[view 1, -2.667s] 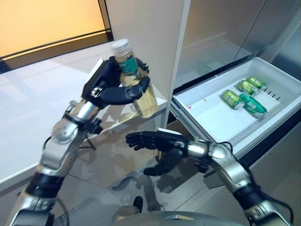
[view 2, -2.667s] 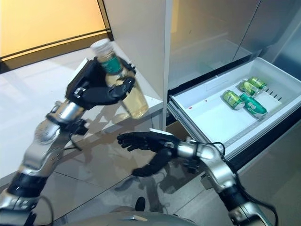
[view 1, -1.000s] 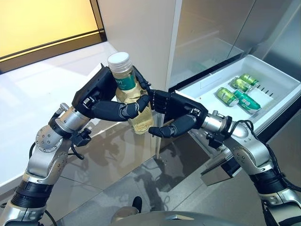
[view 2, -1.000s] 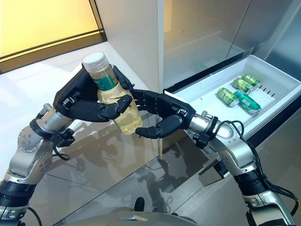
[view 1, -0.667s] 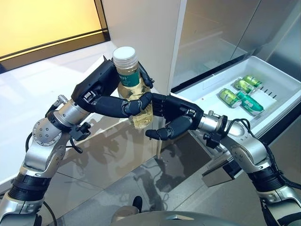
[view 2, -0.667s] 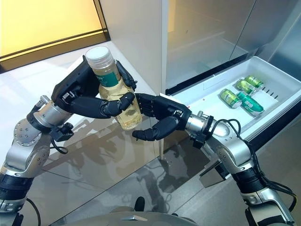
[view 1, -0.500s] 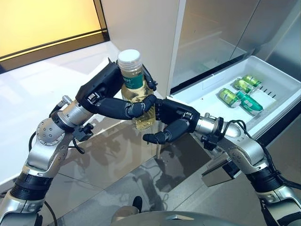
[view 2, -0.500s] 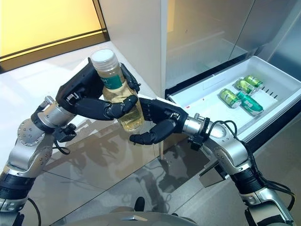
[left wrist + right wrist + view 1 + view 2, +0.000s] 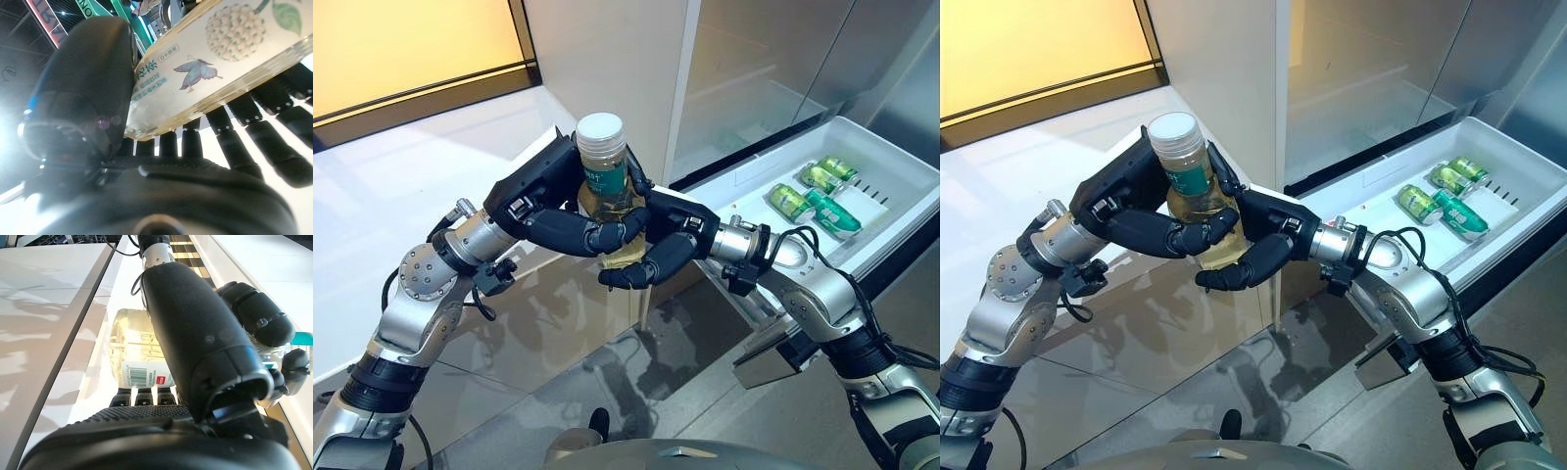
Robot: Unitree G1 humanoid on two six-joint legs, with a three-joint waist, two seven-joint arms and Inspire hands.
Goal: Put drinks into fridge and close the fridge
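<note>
A clear bottle (image 9: 605,174) of pale yellow tea, with a white cap and green label, is held upright in the air in front of the fridge. My left hand (image 9: 543,196) is shut on its upper body from the left. My right hand (image 9: 674,243) is open around its lower part from the right, with the thumb curled under it. The bottle shows against my left hand's fingers in the left wrist view (image 9: 195,73), and between thumb and fingers in the right wrist view (image 9: 132,342). The white fridge drawer (image 9: 744,230) stands pulled out to the right, with green cans (image 9: 808,196) lying in its far end.
The open fridge compartment with a glass shelf (image 9: 744,98) is above the drawer. A white upright panel (image 9: 607,59) stands just behind the bottle. A white counter (image 9: 382,215) runs along the left. Grey tiled floor lies below.
My left hand has carried the bottle right and slightly down. My right hand has moved up, still open, to the bottle's lower part.
</note>
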